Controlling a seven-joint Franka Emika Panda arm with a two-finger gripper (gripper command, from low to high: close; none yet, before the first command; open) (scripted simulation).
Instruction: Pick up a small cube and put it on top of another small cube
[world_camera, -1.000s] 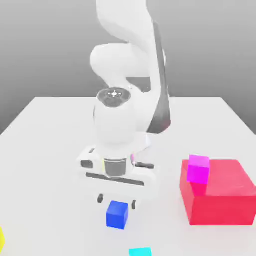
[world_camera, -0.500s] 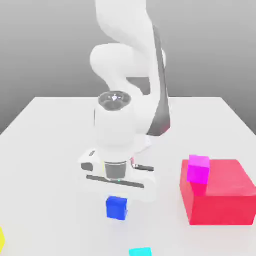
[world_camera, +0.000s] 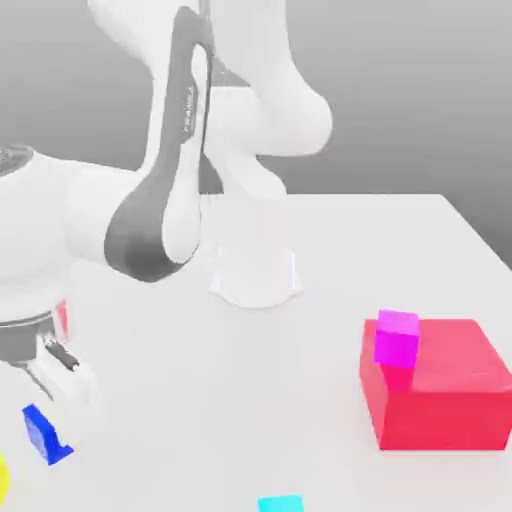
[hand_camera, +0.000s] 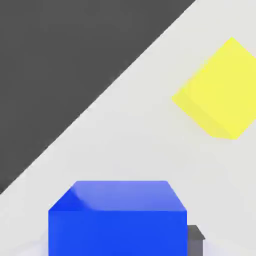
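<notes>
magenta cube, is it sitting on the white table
No, the magenta cube rests on top of the big red block, not on the table.

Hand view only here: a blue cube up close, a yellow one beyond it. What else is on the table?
Observer: A big red block at the exterior view's right, with a magenta cube sitting on its top.
Operator: Any other small cube?
Observer: A cyan cube, alone on the table at the exterior view's bottom edge.
Operator: Where is my gripper relative to those?
Observer: The gripper, shut on the small cube, is at the exterior view's far left, well apart from both.
</notes>
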